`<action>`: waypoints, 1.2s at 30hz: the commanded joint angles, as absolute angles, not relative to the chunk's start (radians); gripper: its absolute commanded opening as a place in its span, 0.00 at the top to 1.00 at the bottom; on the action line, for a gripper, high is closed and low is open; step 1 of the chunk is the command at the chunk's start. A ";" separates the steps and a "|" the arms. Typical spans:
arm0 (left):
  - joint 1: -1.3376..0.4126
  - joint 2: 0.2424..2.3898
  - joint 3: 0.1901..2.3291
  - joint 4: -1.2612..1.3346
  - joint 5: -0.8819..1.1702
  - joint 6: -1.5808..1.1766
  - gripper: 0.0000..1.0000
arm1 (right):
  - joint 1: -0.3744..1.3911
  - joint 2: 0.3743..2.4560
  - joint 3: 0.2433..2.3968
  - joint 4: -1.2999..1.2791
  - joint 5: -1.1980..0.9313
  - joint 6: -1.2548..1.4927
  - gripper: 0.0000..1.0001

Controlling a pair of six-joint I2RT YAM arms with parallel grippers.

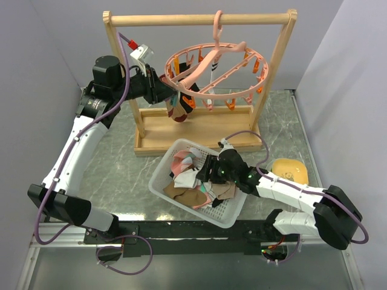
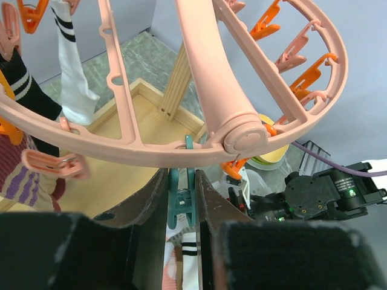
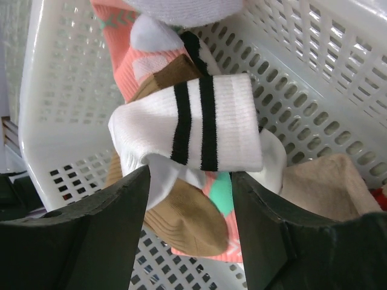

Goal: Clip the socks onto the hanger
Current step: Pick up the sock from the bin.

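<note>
Risk one sat at the left fingers (image 2: 148,229). They were closed on a small teal plastic clip (image 2: 180,205) just under the rim of the round salmon-pink plastic ring hanger (image 2: 208,72). The hanger hung by its hook from the wooden rack (image 1: 199,19), so any push would likely swing or tilt it. The clip could then pop out of the pinch.

Risk two was in the white plastic mesh basket (image 1: 158,181) on the grey marbled bench (image 1: 121,157). The right fingers (image 3: 103,223) stood open astride a folded white sock with two black stripes (image 3: 199,121), holding nothing. That sock lay on a tan sock (image 3: 187,223) and touched a salmon-pink sock (image 3: 127,30). Closing there might take two socks at once, or catch only a fold that would slip on the lift.

Counts:
- One hanger, one rack, one basket.
- One teal clip; the orange and pink clips were too many to count.
- Three socks hanging from the ring at left: a white sock with black bands (image 2: 72,78), a black sock with white bands (image 2: 27,96) and a maroon striped sock (image 2: 18,181).
- At least five socks in the basket; the pile overlapped, so I could not get an exact number.
- One yellowish object (image 1: 290,172) on the bench by the right arm; I could not tell what it was.
</note>
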State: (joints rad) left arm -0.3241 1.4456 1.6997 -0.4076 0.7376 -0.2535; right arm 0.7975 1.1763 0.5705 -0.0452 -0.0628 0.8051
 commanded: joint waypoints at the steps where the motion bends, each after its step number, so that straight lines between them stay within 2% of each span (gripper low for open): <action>1: -0.325 1.413 1.695 -0.365 0.775 -0.275 0.99 | 0.790 1.181 0.591 -0.005 -0.040 0.850 0.36; 11: -0.327 1.404 1.686 -0.364 0.790 -0.285 0.99 | 0.775 1.232 0.706 -0.031 -0.003 0.772 0.35; 26: -0.327 1.396 1.689 -0.367 0.801 -0.291 0.99 | 0.759 1.196 0.658 -0.008 -0.028 0.868 0.36; 29: -0.327 1.391 1.686 -0.365 0.802 -0.293 0.99 | 0.758 1.233 0.679 -0.028 -0.015 0.874 0.40; 33: -0.327 1.387 1.675 -0.360 0.805 -0.296 0.99 | 0.758 1.281 0.709 -0.057 -0.012 0.885 0.51; 36: -0.327 1.387 1.677 -0.365 0.807 -0.293 0.99 | 0.759 1.287 0.726 -0.083 -0.009 0.887 0.55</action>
